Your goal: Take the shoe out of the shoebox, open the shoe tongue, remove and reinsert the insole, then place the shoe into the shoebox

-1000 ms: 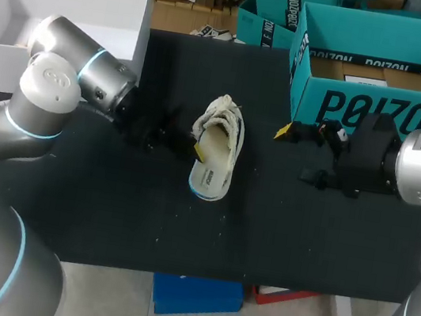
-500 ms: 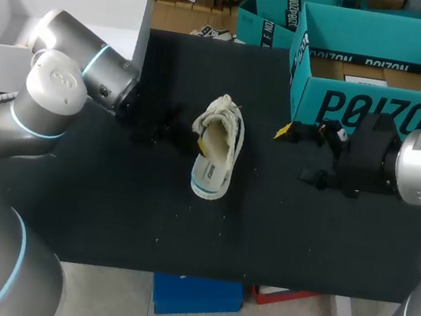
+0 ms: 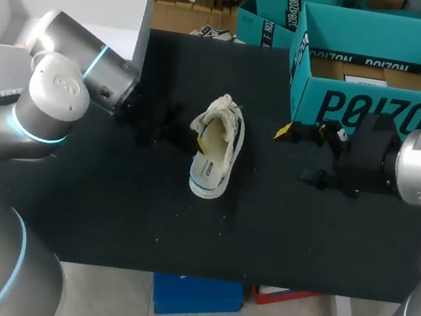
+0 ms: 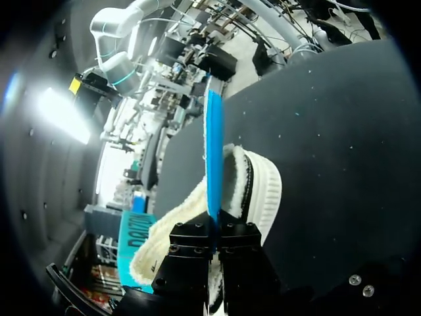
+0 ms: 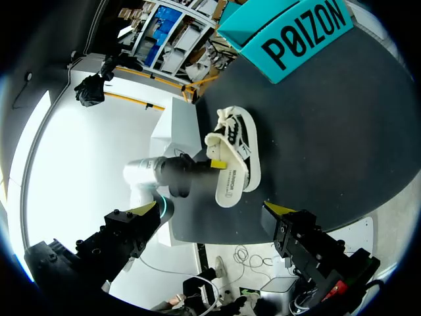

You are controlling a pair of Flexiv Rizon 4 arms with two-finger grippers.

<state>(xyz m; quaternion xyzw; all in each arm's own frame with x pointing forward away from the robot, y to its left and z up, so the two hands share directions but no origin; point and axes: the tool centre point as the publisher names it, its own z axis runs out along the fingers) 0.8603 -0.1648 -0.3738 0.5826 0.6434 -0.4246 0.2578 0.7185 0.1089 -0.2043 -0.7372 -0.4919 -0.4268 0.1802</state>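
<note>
Left pincer (image 4: 215, 232): fingers closed on a thin blue strip (image 4: 213, 151) that stood straight up ahead of them (the insole seen edge-on, I judged; could not confirm). Just past the strip, close against the fingers, lay the shoe (image 4: 260, 187): white, woolly-looking collar, cream-white lining, rounded heel. It sat on the table (image 4: 342, 131), a matte black surface with pale specks.

Task reading: shoe out of the box, mouth pulled wide, insole step in hand. Reseating the insole and boxing the shoe were not yet done.

Right pincer (image 5: 212, 209): yellow tips spread wide, nothing between them, the shoe well ahead of it.

Farthest off, just beside the right pincer, stood the shoebox (image 3: 378, 112): teal cardboard, stiff straight walls, lid off, brown floor showing, no shoe inside.
</note>
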